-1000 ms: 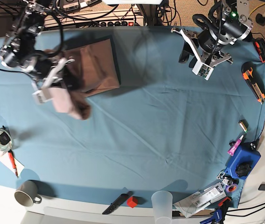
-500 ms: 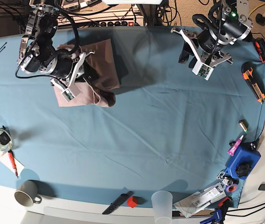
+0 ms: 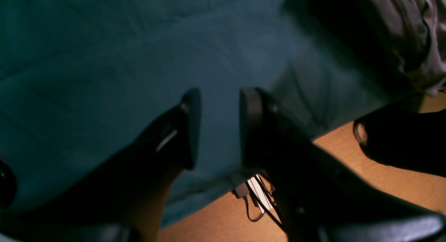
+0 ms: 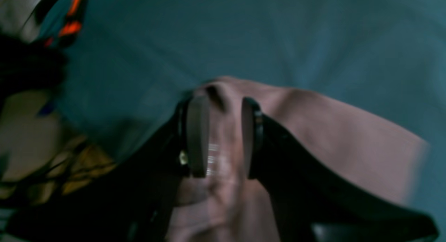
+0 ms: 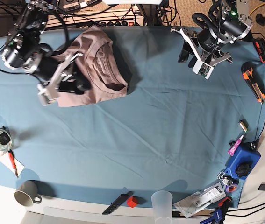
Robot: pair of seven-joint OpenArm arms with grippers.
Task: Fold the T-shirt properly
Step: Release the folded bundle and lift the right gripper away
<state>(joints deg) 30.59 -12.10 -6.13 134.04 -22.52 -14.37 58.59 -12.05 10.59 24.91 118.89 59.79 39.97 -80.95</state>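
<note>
Base view is taken from above, and at the near edge of the table, covered by a teal cloth, a grey mug, a black marker, a small red block and a clear plastic cup are seen. At the near right corner a blue box is placed, and along the right edge an orange-and-black utility knife is laid.

Farther back, toward the far left corner, the T-shirt is found lying as a folded, wrinkled bundle with its round collar facing up. The right gripper is held over the left part of the bundle. In the right wrist view its fingers are seen parted to a moderate gap, with pink fabric lying between and beneath them; the pads are not pressed onto the cloth, so nothing is gripped.

Near the far right corner the left gripper is raised above bare cloth, well apart from the T-shirt. In the left wrist view its fingers are shown apart, and nothing is held between them.
</note>
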